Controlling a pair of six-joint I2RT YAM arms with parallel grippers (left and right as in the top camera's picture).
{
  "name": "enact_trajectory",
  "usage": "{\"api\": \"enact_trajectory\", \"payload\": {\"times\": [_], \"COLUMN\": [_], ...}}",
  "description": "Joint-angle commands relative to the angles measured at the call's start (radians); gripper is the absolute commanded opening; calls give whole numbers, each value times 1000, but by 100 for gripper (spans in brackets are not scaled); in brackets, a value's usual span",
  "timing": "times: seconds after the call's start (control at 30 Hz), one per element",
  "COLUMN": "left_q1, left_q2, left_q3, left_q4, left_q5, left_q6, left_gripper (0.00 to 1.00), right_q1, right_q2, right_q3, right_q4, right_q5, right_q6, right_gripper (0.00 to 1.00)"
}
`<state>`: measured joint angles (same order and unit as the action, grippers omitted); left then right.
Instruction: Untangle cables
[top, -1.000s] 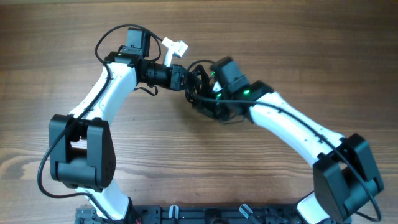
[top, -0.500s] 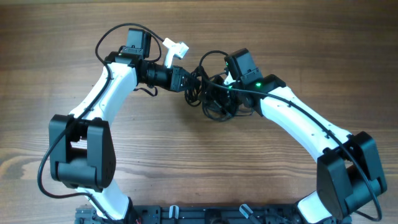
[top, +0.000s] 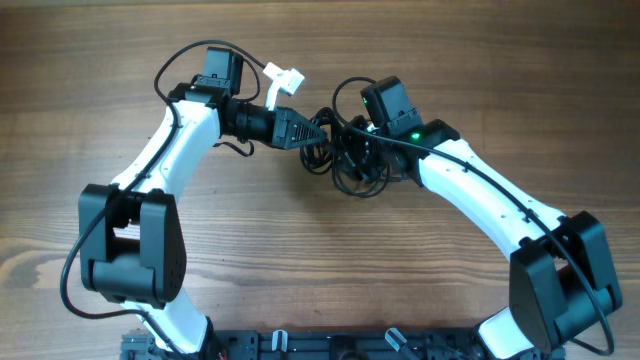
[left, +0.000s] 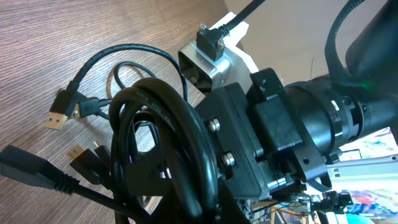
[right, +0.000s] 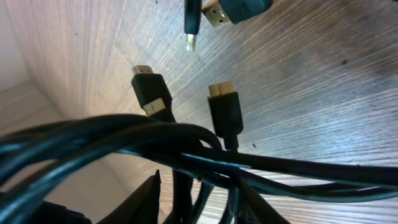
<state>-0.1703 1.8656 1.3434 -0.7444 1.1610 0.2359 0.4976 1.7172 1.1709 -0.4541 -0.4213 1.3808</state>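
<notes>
The cables (top: 350, 168) are a knot of thin black cords in the middle of the wooden table, between my two arms. My left gripper (top: 320, 128) comes in from the left and is shut on the cables; the left wrist view shows a thick coil of them (left: 163, 118) draped right in front of the camera, hiding the jaws. My right gripper (top: 355, 150) reaches into the knot from the right. Its fingers (right: 152, 199) stand apart, and several cords (right: 186, 146) run across and between them. Loose plugs (right: 225, 106) hang in the air beyond.
A gold-tipped USB plug (left: 55, 118) and other connectors hang above the table left of the coil. A white clip (top: 283, 78) sticks out by the left wrist. The arm bases and a rail (top: 300, 345) line the near edge.
My right wrist has shifted up and to the right, and its jaws have parted. The cable knot has spread out a little. The left arm has kept its place, its wrist slightly turned.
</notes>
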Motion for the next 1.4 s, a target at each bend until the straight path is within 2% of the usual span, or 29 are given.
{"api": "enact_trajectory", "payload": {"times": [0.0, 0.7, 0.9, 1.1, 1.2, 1.33, 1.37], "left_q1": [-3, -48, -47, -47, -47, -47, -47], "left_q2": [-1, -1, -1, -1, -1, -1, -1], "left_q3": [-3, -3, -3, -3, -3, -3, -3], "left_q4": [-17, -13, -7, -8, -8, -8, -8], "left_q5": [61, 62, 61, 61, 62, 62, 62], "left_q6": [77, 74, 71, 71, 71, 70, 71], "left_gripper": [4, 4, 4, 4, 4, 4, 4], "right_q1": [3, 50, 52, 51, 52, 53, 53], "right_q2": [5, 5, 5, 5, 5, 5, 5], "right_q3": [-1, -1, -1, -1, -1, -1, -1], "right_q4": [21, 46, 46, 42, 42, 35, 30], "right_q5": [16, -33, -105, -92, -58, 9, 22], "right_q6": [89, 112, 111, 56, 51, 32, 32], "right_gripper": [41, 39, 37, 39, 34, 22, 16]}}
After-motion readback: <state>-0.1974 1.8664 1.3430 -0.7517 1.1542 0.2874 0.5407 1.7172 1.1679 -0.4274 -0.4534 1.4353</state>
